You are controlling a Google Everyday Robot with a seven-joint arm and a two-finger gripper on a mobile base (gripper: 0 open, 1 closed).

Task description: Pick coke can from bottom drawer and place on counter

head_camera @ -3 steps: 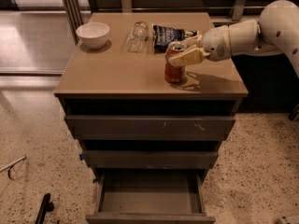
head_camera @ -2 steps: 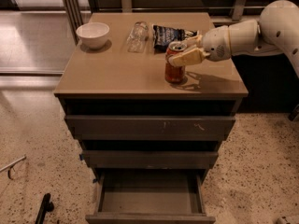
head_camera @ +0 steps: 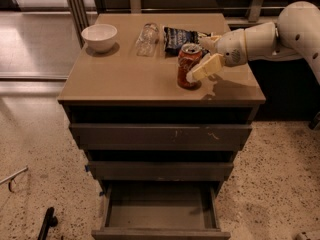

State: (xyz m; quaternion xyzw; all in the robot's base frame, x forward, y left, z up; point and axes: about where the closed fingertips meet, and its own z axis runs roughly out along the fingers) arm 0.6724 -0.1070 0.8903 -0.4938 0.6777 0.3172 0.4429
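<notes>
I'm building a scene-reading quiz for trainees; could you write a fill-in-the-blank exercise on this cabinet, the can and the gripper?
1. The coke can stands upright on the ____.
2. The gripper is at the can's ____ side in the camera view.
3. The bottom drawer is ____, not shut.
4. A white ____ sits far left of the can.
Missing words: counter; right; open; bowl.

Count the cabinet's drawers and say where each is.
3: top drawer under the counter, middle drawer below it, bottom drawer lowest, pulled open. None appear hidden. The hand is at the coke can on the counter.
</notes>
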